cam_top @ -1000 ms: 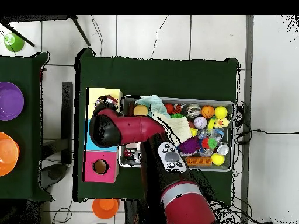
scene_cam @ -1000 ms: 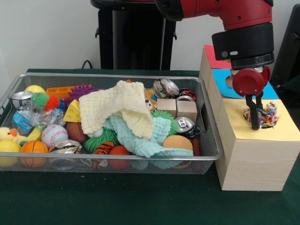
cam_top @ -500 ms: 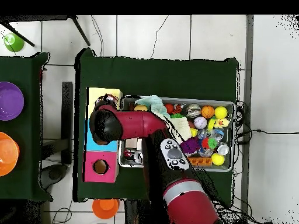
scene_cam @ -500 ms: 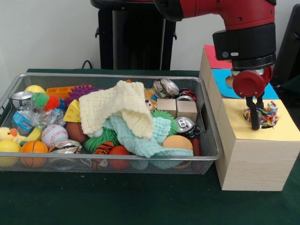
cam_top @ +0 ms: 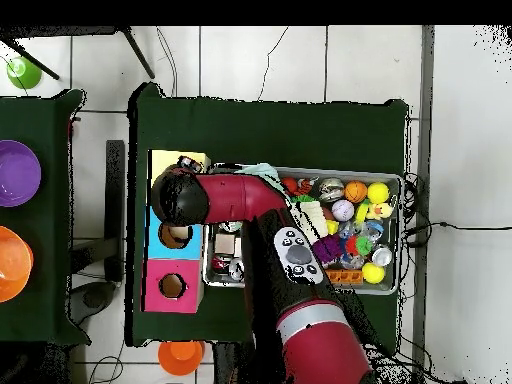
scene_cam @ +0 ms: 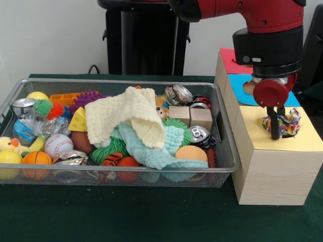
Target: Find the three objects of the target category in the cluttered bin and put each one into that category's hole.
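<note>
My gripper hangs over the yellow top of the nearest wooden box. Its fingers stand together as one dark bar, shut on a ruffled cloth bundle with a red, blue, yellow and white pattern. The bundle rests at the round hole, which it covers. In the overhead view the arm's wrist hides the gripper and most of the yellow top. The silver wire mesh bin stands to the left, full of clutter. No other patterned bundle shows in it.
A cream cloth and a mint cloth lie on top of balls, cans, wooden blocks and spiky balls. The blue-topped hole and the red-topped hole sit beyond the yellow one. Coloured bowls stand on a side table.
The arm's wrist has turned slightly over the yellow box. The bundle has stayed at the hole.
</note>
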You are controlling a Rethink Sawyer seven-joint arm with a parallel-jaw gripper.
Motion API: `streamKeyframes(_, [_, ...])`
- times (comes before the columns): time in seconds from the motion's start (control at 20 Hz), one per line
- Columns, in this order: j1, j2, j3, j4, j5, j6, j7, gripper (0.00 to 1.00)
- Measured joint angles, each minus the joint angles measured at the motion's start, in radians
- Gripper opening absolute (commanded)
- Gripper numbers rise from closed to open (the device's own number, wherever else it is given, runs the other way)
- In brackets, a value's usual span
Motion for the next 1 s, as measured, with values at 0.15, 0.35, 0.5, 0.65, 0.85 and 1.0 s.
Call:
streamKeyframes(0.15, [0.006,0.005,-0.005,-0.025,0.000,0.047,0.000,1.00])
streamKeyframes(0.35, [0.011,0.010,-0.010,-0.045,0.000,0.078,0.000,1.00])
streamKeyframes(0.5, [0.013,0.010,-0.012,-0.048,0.000,0.085,0.000,1.00])
streamKeyframes(0.65, [0.013,0.010,-0.012,-0.048,0.000,0.085,0.000,1.00])
streamKeyframes(0.85, [0.013,0.010,-0.012,-0.049,0.000,0.090,0.000,1.00])
streamKeyframes(1.0, [0.013,0.008,-0.014,-0.049,0.000,0.098,0.000,1.00])
